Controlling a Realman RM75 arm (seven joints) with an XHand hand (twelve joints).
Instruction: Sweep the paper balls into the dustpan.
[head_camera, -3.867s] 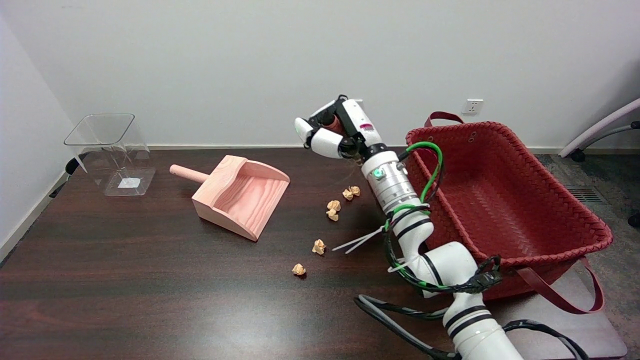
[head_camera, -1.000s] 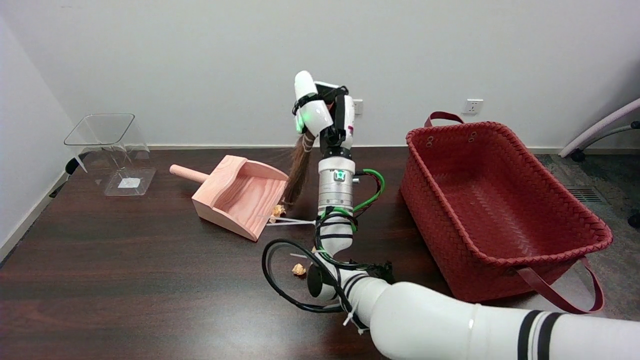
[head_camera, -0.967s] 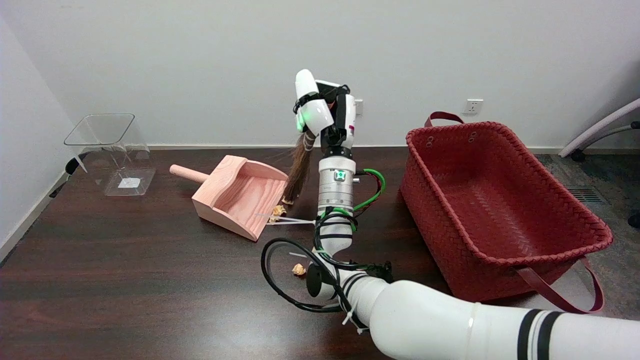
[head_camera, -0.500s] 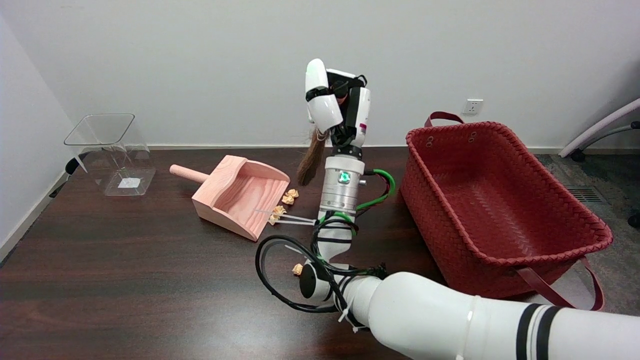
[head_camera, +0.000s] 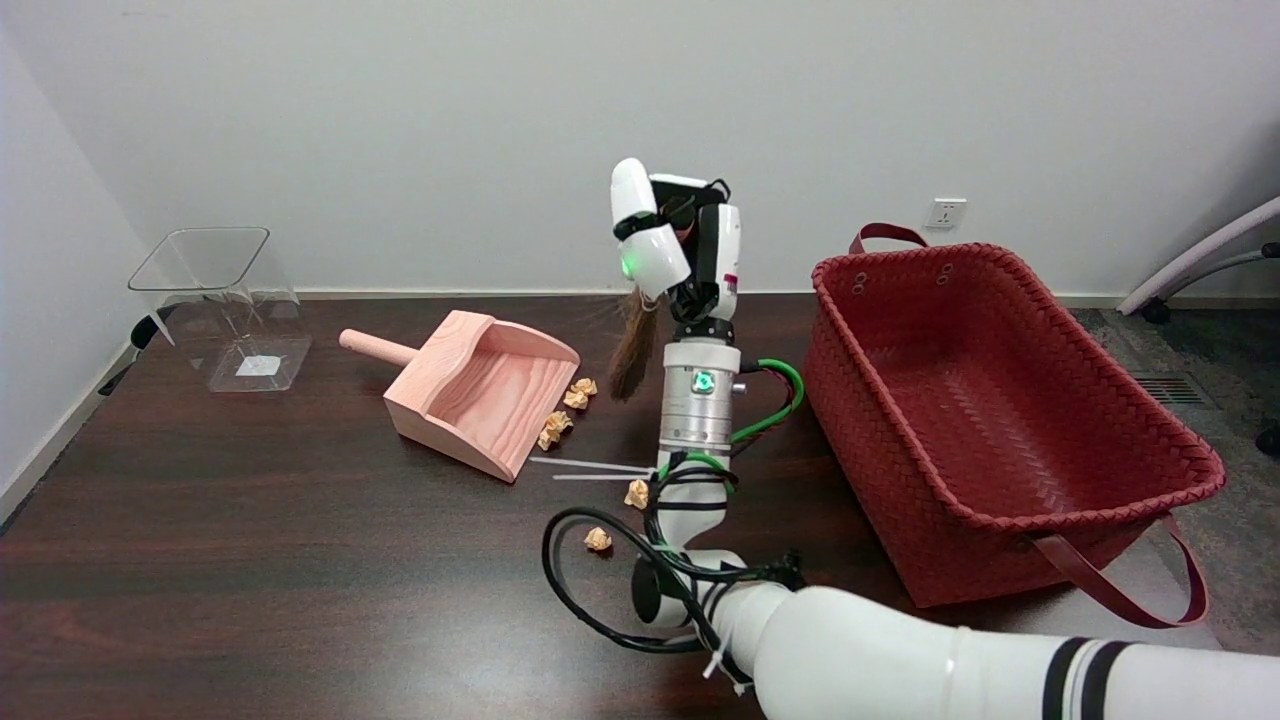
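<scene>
Illumination is even and diffuse, apparently from overhead; the scene is bright with no harsh contrast. The dark bench (head_camera: 250, 560) carries a broad, soft glare patch along its near centre and a fainter sheen on the left. Shadows are weak and short: a faint one lies under the dustpan (head_camera: 480, 395) and beside the red basket (head_camera: 1000, 400). The clear container (head_camera: 225, 300) shows pale reflections on its walls. Focus is sharp across the frame. The white wall (head_camera: 400, 120) darkens slightly towards the corners. No motion blur is visible.

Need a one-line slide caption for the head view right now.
Right hand holds a small brush above the table beside the wooden dustpan, with paper balls at its mouth and two nearer.
</scene>
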